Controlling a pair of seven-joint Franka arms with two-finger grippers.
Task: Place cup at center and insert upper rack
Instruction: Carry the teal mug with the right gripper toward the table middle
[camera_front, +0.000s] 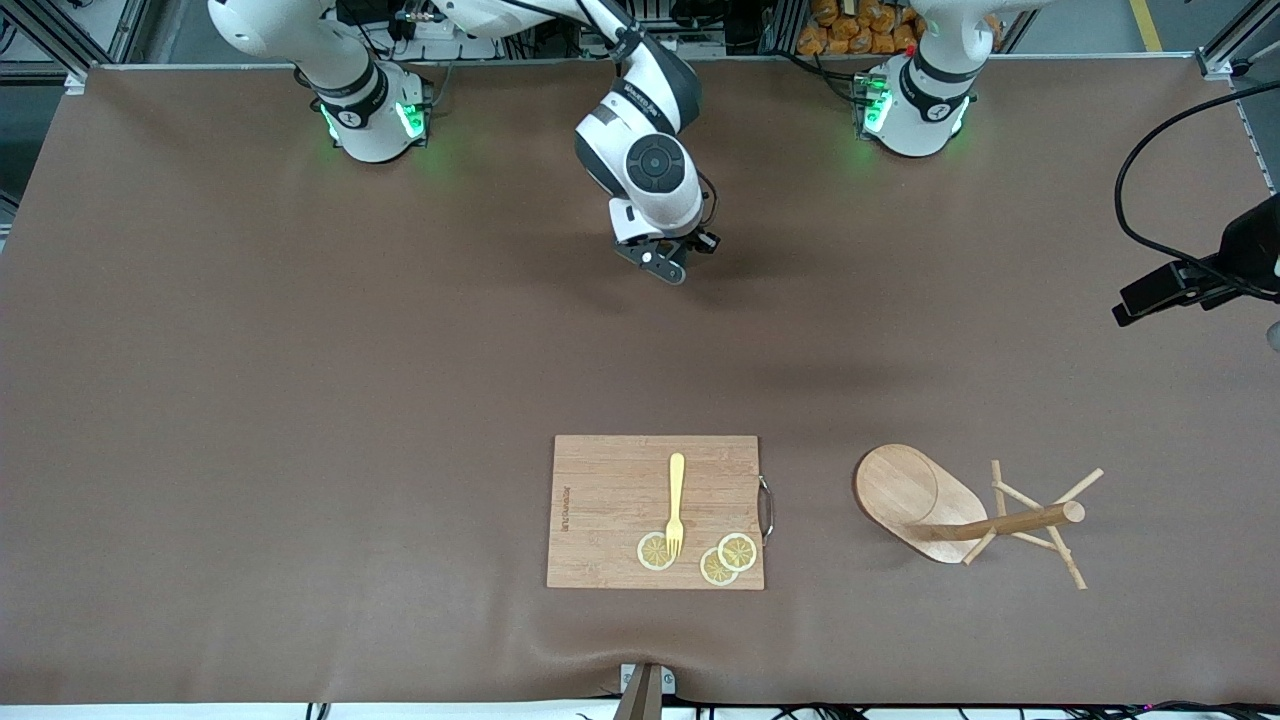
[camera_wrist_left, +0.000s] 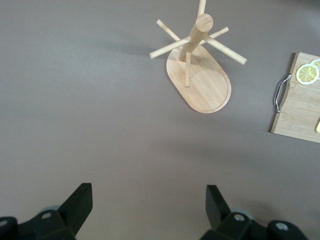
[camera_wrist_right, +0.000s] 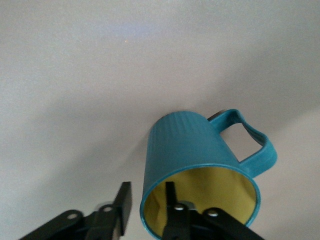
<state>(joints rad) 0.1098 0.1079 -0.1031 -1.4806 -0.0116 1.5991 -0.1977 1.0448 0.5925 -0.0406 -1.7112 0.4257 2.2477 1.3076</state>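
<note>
Between your right tool's (camera_wrist_right: 145, 210) parted fingers stood the cup's (camera_wrist_right: 195, 175) rim, ungripped; your left tool (camera_wrist_left: 150, 207) waited, fingers apart, off to the side of the standing upper rack (camera_wrist_left: 200, 75).

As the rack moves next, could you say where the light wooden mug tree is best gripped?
Probably the light wooden mug tree by the bare top of its round pole, from above: it stands upright on its oval base, and angled pegs crowd the pole lower down. The open left hand is nearest.
</note>
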